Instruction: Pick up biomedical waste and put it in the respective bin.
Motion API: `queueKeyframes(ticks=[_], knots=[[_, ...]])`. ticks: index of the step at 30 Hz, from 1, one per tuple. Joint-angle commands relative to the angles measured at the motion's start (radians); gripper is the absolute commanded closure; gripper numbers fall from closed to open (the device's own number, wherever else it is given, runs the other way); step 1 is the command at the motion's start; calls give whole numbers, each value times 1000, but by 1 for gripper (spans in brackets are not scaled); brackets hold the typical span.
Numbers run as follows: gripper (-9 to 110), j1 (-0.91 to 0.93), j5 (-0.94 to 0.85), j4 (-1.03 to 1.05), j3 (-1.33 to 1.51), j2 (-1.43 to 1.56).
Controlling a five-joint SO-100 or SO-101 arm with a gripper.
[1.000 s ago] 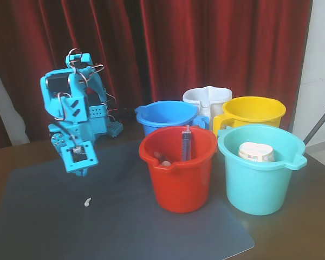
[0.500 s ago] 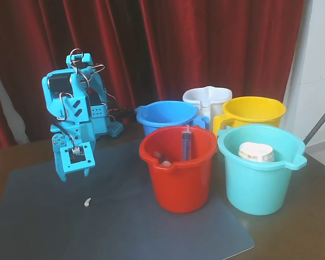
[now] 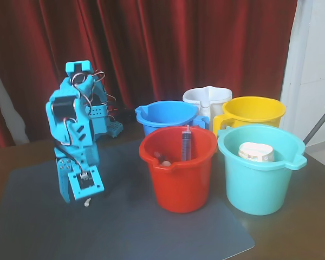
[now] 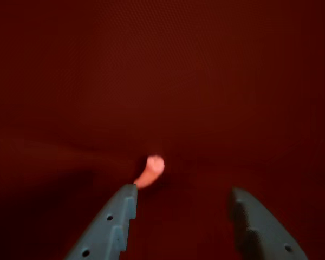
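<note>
The waste (image 4: 150, 171) is a very small, slightly curved lump, off-white in the fixed view (image 3: 87, 203) and tinted pink in the dim, reddish wrist view, with a rounded far end. It lies on the dark mat (image 3: 151, 233), just beyond the tip of the finger on the left of the wrist view (image 4: 116, 222), and appears to touch or nearly touch that tip; contact cannot be confirmed. The finger on the right of that view (image 4: 260, 227) stands well apart from it. The gripper (image 4: 183, 189) is partly open and holds nothing. In the fixed view it points down at the mat with the lump at its tips. Judgement: the step in hand is the approach to the pick, and the grasp is not yet made. The lump sits off-centre, toward the left-hand finger, so the next move calls for shifting the opening sideways until the lump lies between both fingers, lowering fully, then closing gently; a piece this small could be pushed aside or slip out. Five buckets stand to the right of the arm in the fixed view: red (image 3: 179, 179) holding a syringe (image 3: 186, 143), teal (image 3: 260, 173), blue (image 3: 165, 116), yellow (image 3: 254, 111) and white (image 3: 206, 97). The correct one cannot be determined from these views.
</note>
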Motion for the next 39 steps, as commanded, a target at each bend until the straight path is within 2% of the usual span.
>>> queueKeyframes(ticks=[1,30,39], knots=[[83,-8,-28,-14,-40,5],[83,-57,-60,71,-20,-9],[83,-48,-83,-115,92,-12]])
